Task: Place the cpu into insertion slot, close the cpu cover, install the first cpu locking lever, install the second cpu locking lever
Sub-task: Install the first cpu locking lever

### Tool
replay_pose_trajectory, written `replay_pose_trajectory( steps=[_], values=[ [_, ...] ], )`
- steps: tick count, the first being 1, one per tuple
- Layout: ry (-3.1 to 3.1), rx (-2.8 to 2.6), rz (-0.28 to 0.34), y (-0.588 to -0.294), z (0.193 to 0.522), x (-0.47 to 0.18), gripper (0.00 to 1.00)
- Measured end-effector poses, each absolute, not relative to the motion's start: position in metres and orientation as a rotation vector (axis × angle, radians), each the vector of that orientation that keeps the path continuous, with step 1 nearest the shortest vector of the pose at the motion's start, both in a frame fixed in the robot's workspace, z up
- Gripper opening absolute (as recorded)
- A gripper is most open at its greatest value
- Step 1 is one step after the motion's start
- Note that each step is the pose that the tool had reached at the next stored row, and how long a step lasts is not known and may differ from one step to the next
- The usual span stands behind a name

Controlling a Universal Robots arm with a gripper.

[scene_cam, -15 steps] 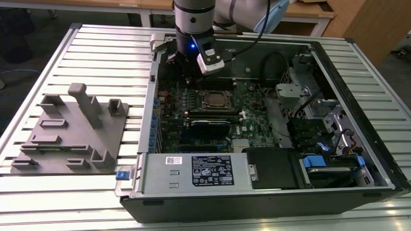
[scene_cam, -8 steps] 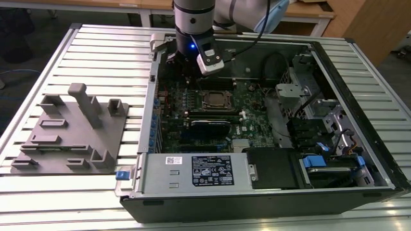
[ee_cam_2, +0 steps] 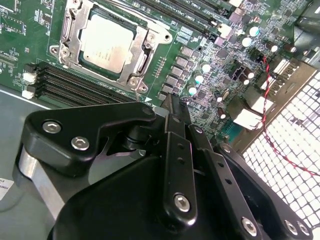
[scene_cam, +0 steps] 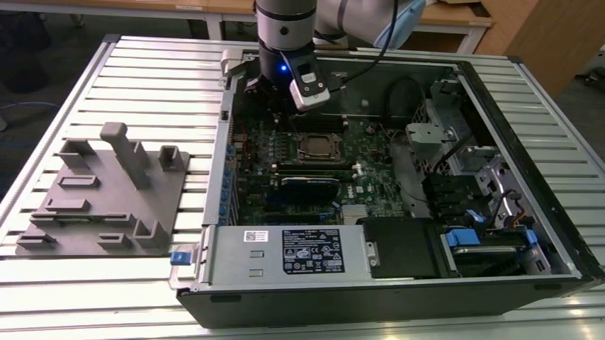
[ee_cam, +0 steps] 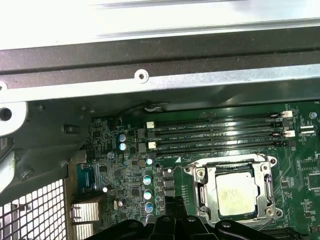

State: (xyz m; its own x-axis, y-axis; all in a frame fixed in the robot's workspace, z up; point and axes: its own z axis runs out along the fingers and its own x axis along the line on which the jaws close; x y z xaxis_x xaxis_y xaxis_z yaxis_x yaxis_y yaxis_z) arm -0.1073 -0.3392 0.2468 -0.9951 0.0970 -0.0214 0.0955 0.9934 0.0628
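Looking first at the exterior view: finds the pincer (scene_cam: pixel 270 95) hung from the arm (scene_cam: pixel 283 28) low inside the open computer case (scene_cam: pixel 529 163), above the motherboard (scene_cam: pixel 369 180). Places the cpu (scene_cam: pixel 317 147) near the pincer but clear of it, lower down and off toward the power supply box (scene_cam: pixel 288 251). Suggests a hover over the board, not contact.

Turning to the second wrist view: shows the pincer (ee_cam_2: pixel 173 102) drawn narrow, tips together, with nothing seen between them. Puts the cpu (ee_cam_2: pixel 107 45) ahead of the tips and apart from them, lying flat in the insertion slot (ee_cam_2: pixel 121 20), with the memory slots (ee_cam_2: pixel 75 82) on either side of the chip. Has the cpu cover (ee_cam_2: pixel 75 40) down flat around the chip's edges, silver top showing through the window. Probably lowered to press the chip onto its contacts. Leaves the locking levers (ee_cam_2: pixel 146 56) beside the frame unclear as to hooked or loose.

Moving to the first wrist view: catches the pincer (ee_cam: pixel 172 217) close together and empty. Sets the cpu (ee_cam: pixel 235 192) off to one side of the tips and lower, untouched, framed by the cpu cover (ee_cam: pixel 234 166), with memory slots (ee_cam: pixel 215 132) beyond. Reads as chip seated and cover shut, with the pincer held off the socket, likely to stay clear of the frame.
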Motion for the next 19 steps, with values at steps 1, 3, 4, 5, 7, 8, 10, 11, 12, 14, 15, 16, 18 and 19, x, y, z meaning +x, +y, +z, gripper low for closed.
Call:
replay_pose_trajectory(
  steps=[1,3,4,5,7,8,10,11,12,14,15,16,18,19],
  values=[
    [3.115,0.15,0.096,-0.3392,0.2467,-0.1072,0.1],
    [3.133,0.152,0.095,-0.3392,0.2467,-0.107,0.1],
    [3.139,0.153,0.095,-0.3392,0.2467,-0.1069,0.1],
    [3.141,0.153,0.095,-0.3392,0.2468,-0.107,0.1],
    [3.141,0.153,0.095,-0.3392,0.2467,-0.107,0.1],
    [3.142,0.153,0.095,-0.3392,0.2467,-0.107,0.1],
    [3.15,0.153,0.095,-0.3391,0.2465,-0.1068,0.1],
    [3.161,0.155,0.094,-0.3392,0.2466,-0.1068,0.1],
    [3.162,0.155,0.094,-0.3392,0.2467,-0.1068,0.1],
    [3.162,0.155,0.094,-0.3392,0.2466,-0.1068,0.1],
    [3.162,0.155,0.094,-0.3392,0.2466,-0.1068,0.1],
    [3.162,0.155,0.094,-0.3392,0.2466,-0.1068,0.1],
    [3.163,0.155,0.094,-0.3392,0.2466,-0.1068,0.1],
    [3.165,0.155,0.094,-0.3392,0.2465,-0.1067,0.1]
  ],
)
